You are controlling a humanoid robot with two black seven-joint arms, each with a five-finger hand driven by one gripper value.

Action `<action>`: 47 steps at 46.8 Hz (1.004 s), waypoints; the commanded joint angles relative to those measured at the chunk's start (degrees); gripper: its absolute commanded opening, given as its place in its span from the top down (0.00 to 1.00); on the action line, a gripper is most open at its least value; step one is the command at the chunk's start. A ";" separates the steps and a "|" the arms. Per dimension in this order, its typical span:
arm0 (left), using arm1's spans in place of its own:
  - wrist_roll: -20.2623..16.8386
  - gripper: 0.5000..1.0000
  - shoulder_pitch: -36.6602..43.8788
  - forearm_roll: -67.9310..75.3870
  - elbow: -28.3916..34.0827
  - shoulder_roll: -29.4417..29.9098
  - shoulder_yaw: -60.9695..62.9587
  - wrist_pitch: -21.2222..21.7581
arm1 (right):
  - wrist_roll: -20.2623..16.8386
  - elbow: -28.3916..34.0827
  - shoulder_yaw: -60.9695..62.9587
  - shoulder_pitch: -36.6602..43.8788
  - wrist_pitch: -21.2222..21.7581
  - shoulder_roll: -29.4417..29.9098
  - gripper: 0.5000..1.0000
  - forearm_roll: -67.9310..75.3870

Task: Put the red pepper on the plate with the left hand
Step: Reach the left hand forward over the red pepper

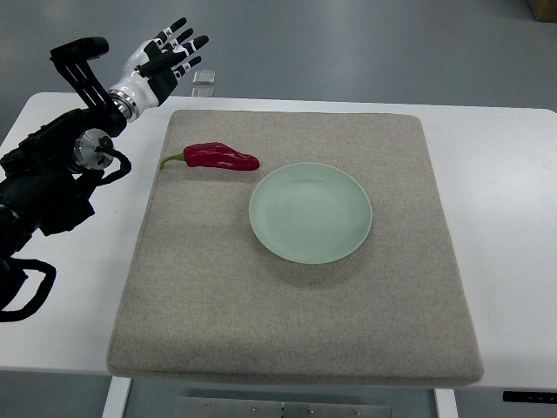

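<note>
A red pepper [219,157] with a green stem lies on the grey mat, left of the plate and apart from it. The pale green plate [311,212] sits near the mat's middle and holds nothing. My left hand [167,57] is raised at the top left, beyond the mat's far left corner, fingers spread and holding nothing. It is well behind and left of the pepper. My left arm runs along the left edge. The right arm is out of view.
A grey felt mat [296,322] covers most of the white table [496,174]. A small grey object [204,80] lies at the table's far edge near my left hand.
</note>
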 commanded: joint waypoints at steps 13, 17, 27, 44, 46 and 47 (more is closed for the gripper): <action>0.00 0.02 -1.22 25.85 -6.90 4.44 0.08 -0.21 | 0.00 0.00 0.00 -0.02 0.00 0.00 0.14 0.00; 0.00 0.02 -1.48 33.14 -10.50 6.37 0.17 -1.09 | 0.00 0.00 0.00 -0.02 0.00 0.00 0.14 0.00; 0.18 0.02 -3.76 49.23 -13.32 9.36 4.90 -4.87 | 0.00 0.00 0.00 0.07 0.00 0.00 0.14 0.00; 0.00 0.02 -5.61 62.60 -18.95 11.03 13.52 -6.72 | 0.00 0.00 0.00 -0.02 0.00 0.00 0.14 0.00; 0.00 0.02 -5.79 64.44 -18.95 11.04 13.53 -6.72 | 0.00 0.00 0.00 -0.02 0.00 0.00 0.14 0.00; 0.00 0.02 -5.87 65.41 -18.95 11.04 13.53 -6.63 | 0.00 -0.09 0.00 -0.02 0.00 0.00 0.14 0.00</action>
